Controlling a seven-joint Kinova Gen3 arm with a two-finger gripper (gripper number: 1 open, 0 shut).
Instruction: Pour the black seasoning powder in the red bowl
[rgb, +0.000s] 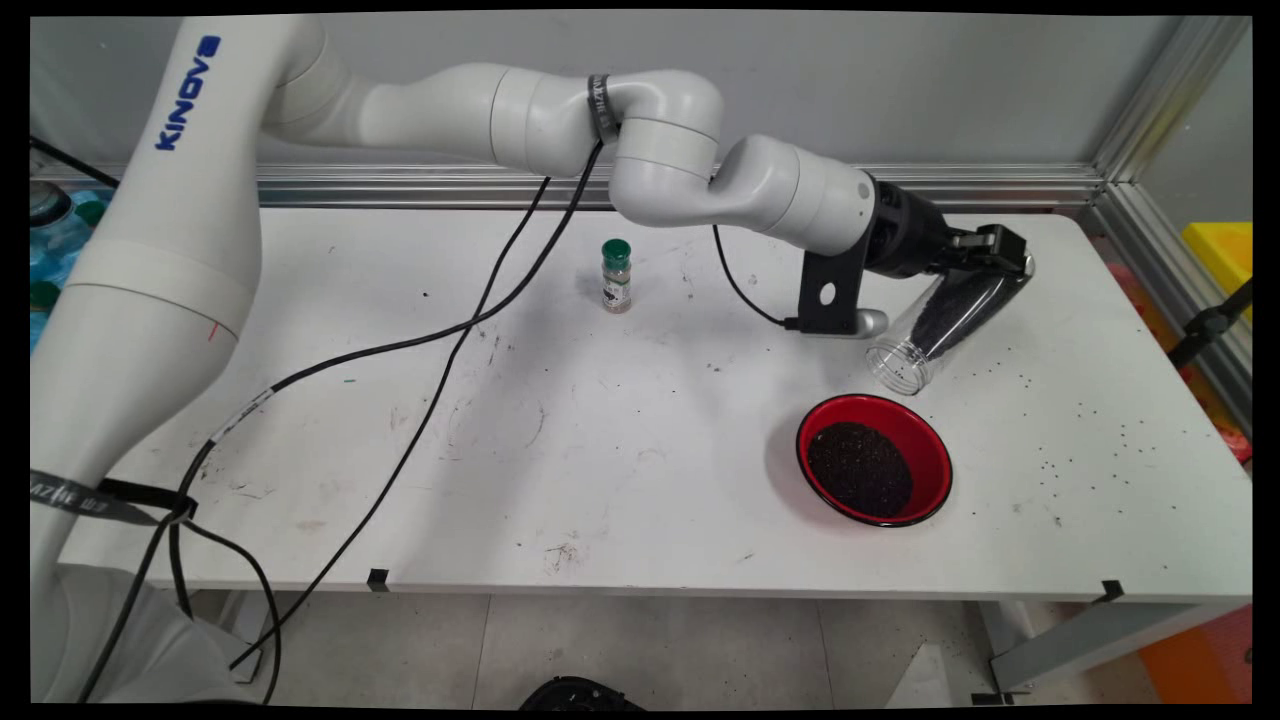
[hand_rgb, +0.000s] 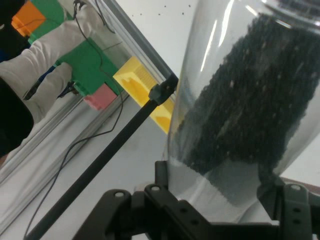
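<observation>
One clear jar (rgb: 935, 318) of dark grains (tilted, in end effector (rgb: 985, 262)), one red bowl (rgb: 873, 458), one spice bottle (rgb: 616, 276)

grey wall (rgb: 900, 80), white table (rgb: 640, 480), tiled floor (rgb: 700, 650)

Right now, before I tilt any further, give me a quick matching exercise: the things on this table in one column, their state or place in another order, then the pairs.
Things:
1. clear jar
2. red bowl
3. small spice bottle
4. loose dark grains

States:
A. stands upright with a green cap, left of the gripper
B. scattered over the table's right part
C. held tilted in the gripper, open mouth down toward the bowl, dark grains still inside
D. rests on the table with a heap of dark grains in it

Pairs: 1-C, 2-D, 3-A, 4-B
</observation>
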